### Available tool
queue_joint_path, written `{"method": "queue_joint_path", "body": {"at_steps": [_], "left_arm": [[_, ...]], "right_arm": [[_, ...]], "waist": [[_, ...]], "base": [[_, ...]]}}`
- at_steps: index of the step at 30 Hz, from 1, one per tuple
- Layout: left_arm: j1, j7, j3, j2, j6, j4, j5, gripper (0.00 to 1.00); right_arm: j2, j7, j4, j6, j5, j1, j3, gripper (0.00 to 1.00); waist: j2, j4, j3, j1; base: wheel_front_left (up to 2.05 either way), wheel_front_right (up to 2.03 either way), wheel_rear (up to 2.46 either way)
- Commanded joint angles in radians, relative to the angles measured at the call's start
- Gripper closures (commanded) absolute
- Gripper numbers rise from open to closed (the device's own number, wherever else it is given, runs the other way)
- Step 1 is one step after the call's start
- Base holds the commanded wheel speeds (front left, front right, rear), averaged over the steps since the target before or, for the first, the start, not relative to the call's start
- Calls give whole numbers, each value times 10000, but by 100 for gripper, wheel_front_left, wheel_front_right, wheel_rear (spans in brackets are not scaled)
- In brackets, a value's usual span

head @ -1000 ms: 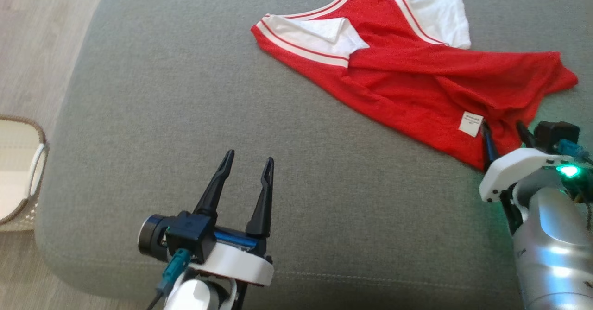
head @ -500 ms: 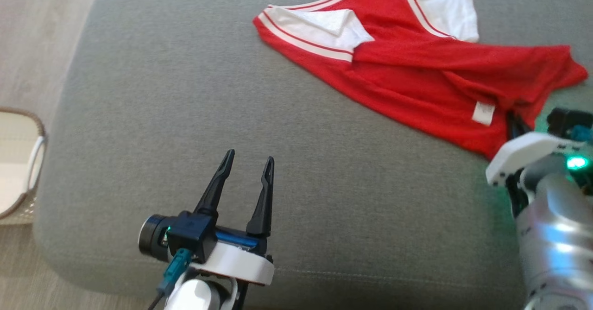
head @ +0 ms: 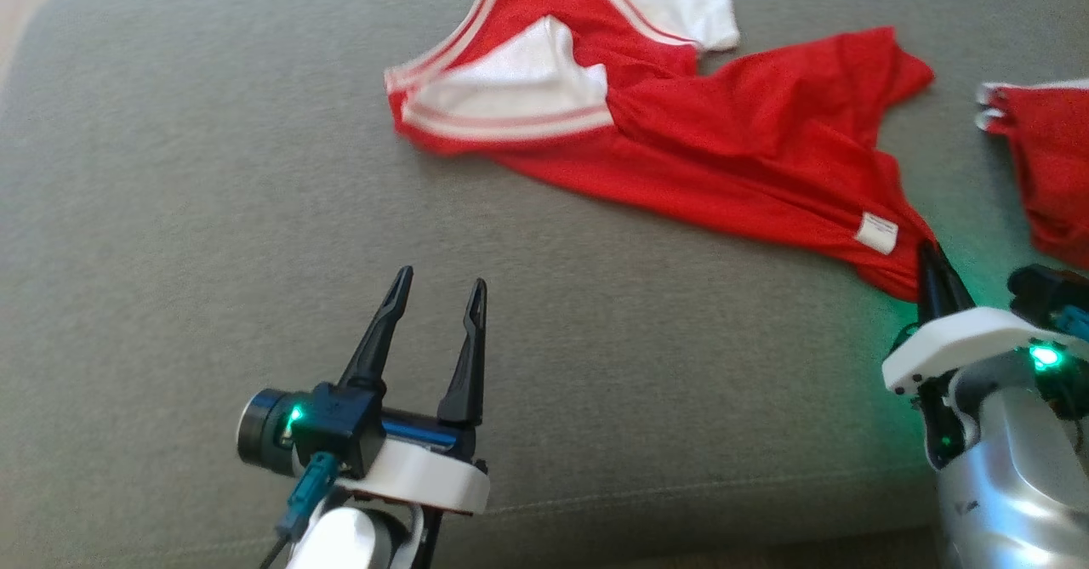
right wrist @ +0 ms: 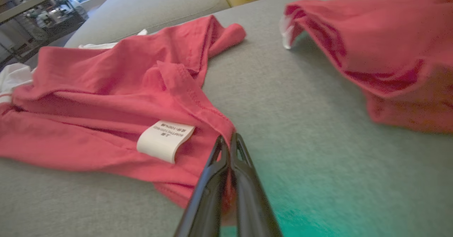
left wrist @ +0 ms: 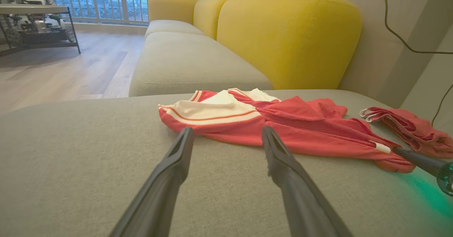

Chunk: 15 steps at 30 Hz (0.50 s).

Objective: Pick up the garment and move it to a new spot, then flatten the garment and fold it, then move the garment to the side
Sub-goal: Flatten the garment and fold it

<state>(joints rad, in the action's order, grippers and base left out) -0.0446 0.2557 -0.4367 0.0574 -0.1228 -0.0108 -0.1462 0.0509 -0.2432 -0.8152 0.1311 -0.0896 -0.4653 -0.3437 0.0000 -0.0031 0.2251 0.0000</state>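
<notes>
Black fingers [right wrist: 212, 175] of the right gripper [right wrist: 228, 137] are pressed together, pinching the hem corner of the red shirt [head: 732, 152] just beside its white label [right wrist: 165, 140], at 4 o'clock in the head view. The shirt spreads from there toward 12 o'clock across the grey cushion [head: 213, 212]. The left gripper [head: 441, 276], at 7 o'clock, is spread wide and holds nothing. Another red garment [head: 1051, 169] lies at 3 o'clock.

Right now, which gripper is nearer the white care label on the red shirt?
Right. The right gripper is shut on the red shirt beside the label; the left gripper stands open over bare cushion, apart.
</notes>
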Motion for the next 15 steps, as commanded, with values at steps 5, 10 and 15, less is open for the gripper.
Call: {"method": "queue_joint_path", "body": {"at_steps": [5,10,15], "left_arm": [[-353,61,309,-42,182,-265,201,0],[-362,61,362,-45,192,-282,261,0],[-360,61,480,-47,191,-347,303,0]], "right_arm": [[-7,731,1293,-4,-1245,359,1235,0],[-7,1005,2272,-4,-1923,1635,1731,0],[-7,1092,3706,-4,-3206,3104,1847,0]], "waist": [[0,-521,32,0],[0,-638,67,0],[0,-762,261,0]], "base": [[0,0,0],[0,0,0],[0,0,0]]}}
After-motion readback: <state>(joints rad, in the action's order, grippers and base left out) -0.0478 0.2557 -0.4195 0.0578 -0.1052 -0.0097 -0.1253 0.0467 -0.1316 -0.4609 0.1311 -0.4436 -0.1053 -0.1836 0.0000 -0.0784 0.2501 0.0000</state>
